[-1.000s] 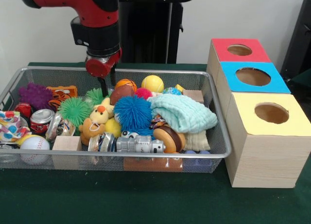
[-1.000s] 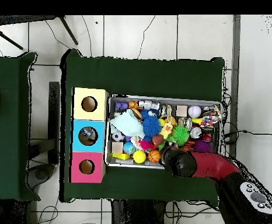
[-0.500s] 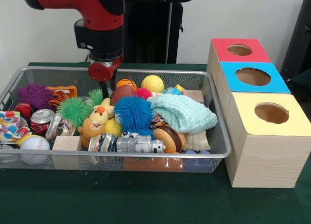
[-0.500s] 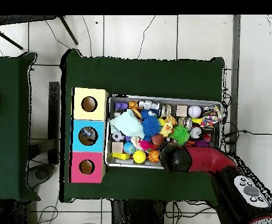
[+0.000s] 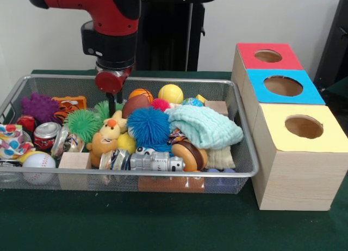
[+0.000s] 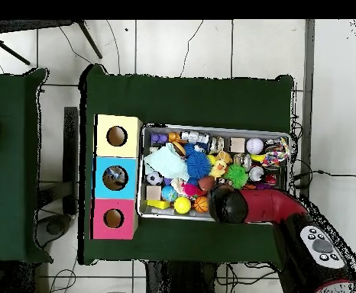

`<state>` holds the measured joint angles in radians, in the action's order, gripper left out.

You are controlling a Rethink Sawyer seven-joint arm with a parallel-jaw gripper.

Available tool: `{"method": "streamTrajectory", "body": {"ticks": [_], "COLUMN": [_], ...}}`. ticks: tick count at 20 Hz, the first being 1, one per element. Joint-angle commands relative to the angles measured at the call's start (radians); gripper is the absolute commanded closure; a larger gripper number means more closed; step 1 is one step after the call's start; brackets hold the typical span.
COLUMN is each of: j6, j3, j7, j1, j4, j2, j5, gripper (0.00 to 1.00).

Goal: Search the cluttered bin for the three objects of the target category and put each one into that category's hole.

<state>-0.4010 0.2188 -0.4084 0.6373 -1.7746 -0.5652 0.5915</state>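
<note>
A wire mesh bin (image 5: 163, 80) holds a heap of toys. My gripper (image 5: 113, 106) hangs below the red wrist at the bin's far side, low between a green spiky ball (image 5: 83, 123) and a brown football (image 5: 136, 104), just above a plush duck (image 5: 110, 130). An orange basketball (image 5: 141, 92) and a yellow ball (image 5: 171, 93) lie just to its right in the front view. A blue spiky ball (image 5: 149, 126) sits mid-bin and a baseball (image 5: 38, 160) at the near left. In the overhead view the arm's end (image 6: 228, 206) covers the gripper at the bin's lower edge.
Three wooden boxes with round holes stand right of the bin in the front view: red-topped (image 5: 267, 56), blue-topped (image 5: 283, 86), yellow-topped (image 5: 303, 127). A teal cloth (image 5: 204, 126), purple spiky ball (image 5: 39, 106), soda can (image 5: 46, 134), wooden block (image 5: 74, 160) and silver toy (image 5: 155, 162) crowd the bin.
The wrist has shifted slightly left in the front view. Nothing in the bin has visibly moved.
</note>
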Motion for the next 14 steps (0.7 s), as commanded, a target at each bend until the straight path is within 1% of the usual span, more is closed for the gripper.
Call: {"method": "streamTrajectory", "body": {"ticks": [1, 6, 14], "j6": [-0.048, -0.072, -0.038], "j3": [-0.014, -0.019, -0.021], "j7": [-0.091, -0.093, -0.118], "j1": [-0.003, -0.007, -0.009], "j4": [0.143, 0.133, 0.128], "j2": [0.021, 0.015, 0.045], "j5": [0.06, 0.05, 0.043], "gripper": [0.0, 0.0, 0.0]}}
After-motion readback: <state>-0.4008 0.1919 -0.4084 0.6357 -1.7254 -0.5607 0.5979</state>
